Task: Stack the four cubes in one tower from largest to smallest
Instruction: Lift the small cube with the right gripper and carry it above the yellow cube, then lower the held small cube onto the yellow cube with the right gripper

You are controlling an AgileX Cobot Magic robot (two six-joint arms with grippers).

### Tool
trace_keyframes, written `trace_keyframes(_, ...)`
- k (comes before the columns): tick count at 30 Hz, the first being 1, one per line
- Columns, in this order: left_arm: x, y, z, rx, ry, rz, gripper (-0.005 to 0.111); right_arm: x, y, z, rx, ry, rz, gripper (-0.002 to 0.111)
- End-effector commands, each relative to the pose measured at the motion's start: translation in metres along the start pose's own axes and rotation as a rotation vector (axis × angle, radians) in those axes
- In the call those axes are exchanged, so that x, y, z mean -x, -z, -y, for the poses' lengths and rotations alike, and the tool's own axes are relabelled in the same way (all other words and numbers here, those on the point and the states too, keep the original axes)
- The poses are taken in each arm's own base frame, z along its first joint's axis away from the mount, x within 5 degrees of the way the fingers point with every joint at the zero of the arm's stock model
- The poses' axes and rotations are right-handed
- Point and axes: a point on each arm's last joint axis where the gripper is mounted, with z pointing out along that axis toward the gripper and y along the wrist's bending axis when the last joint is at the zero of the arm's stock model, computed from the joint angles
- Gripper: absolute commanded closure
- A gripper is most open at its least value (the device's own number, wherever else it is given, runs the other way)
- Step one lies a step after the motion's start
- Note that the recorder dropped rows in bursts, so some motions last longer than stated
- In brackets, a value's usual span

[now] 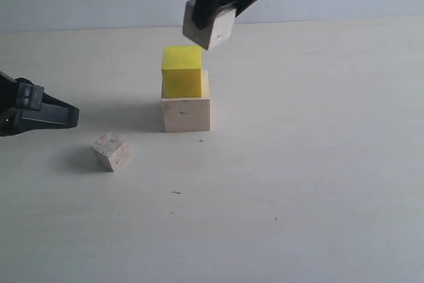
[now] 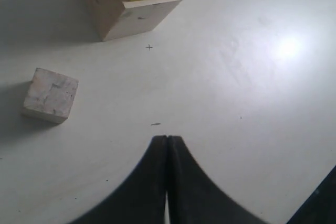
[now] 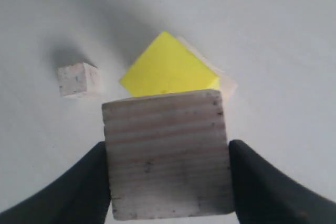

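Grainy cube [image 1: 209,26] hanging tilted just above the yellow cube [image 1: 181,71].
At far left the left gripper [image 1: 74,116] is sitting pinched shut, empty. The small cube [image 1: 111,151] is lying lower left of the large cube [image 1: 185,114], which is carrying the yellow one. At upper centre the right gripper [image 1: 218,6] is clamping the grainy cube. It looks like light, rigid wood, probably best gripped on opposite flat faces.

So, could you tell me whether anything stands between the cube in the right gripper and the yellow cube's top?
Nothing visible does. The held cube, in the right gripper, hangs above the yellow cube, whose top is bare. The small cube and the shut left gripper are well aside.
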Motion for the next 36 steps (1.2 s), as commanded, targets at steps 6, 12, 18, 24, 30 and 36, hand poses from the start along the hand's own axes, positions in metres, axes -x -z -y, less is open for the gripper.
trace_keyframes(6,-0.001,0.006,0.008,-0.024,-0.008,0.023,0.107,0.022,0.005,-0.053,-0.104,-0.3,0.119,0.108)
trace_keyframes(12,0.0,0.01,0.011,-0.03,-0.01,0.041,0.107,0.021,-0.002,-0.051,-0.224,-0.423,0.122,0.108)
trace_keyframes(18,0.001,0.01,0.011,-0.033,0.007,0.061,0.107,0.019,-0.018,-0.047,-0.226,-0.553,0.083,0.108)
trace_keyframes(24,0.002,0.01,0.011,-0.034,0.012,0.068,0.107,0.021,-0.02,-0.047,-0.221,-0.564,0.102,0.108)
trace_keyframes(30,0.003,0.01,0.012,-0.039,0.023,0.078,0.107,0.022,-0.024,-0.046,-0.218,-0.587,0.113,0.108)
trace_keyframes(36,0.003,0.01,0.012,-0.04,0.026,0.081,0.107,0.024,-0.035,-0.043,-0.212,-0.599,0.12,0.108)
